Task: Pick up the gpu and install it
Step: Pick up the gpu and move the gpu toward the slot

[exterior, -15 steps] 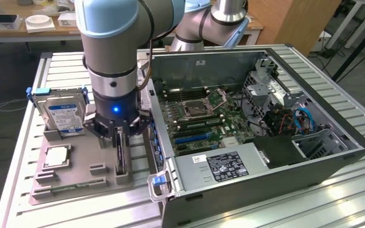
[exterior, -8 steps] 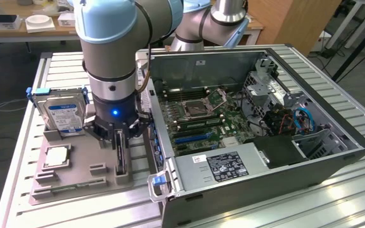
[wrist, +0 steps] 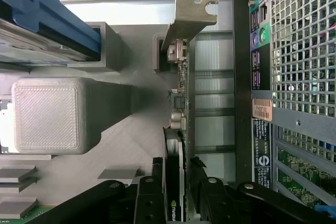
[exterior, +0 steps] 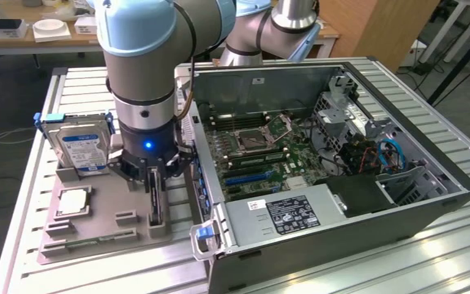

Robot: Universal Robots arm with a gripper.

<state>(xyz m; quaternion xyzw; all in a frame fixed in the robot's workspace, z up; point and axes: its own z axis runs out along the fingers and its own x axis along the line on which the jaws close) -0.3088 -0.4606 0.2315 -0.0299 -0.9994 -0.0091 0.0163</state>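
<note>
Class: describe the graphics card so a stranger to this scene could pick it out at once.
A grey tray sits at the exterior view's left of the open computer case. On the tray's case-side edge, the graphics card stands on edge, between the open fingers of the end effector. Unlike the blue-labelled hard drive, it is thin and black.

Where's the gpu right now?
The gpu stands on edge in the grey fixture tray, on the exterior view's left of the open computer case, with the gripper open around it.
</note>
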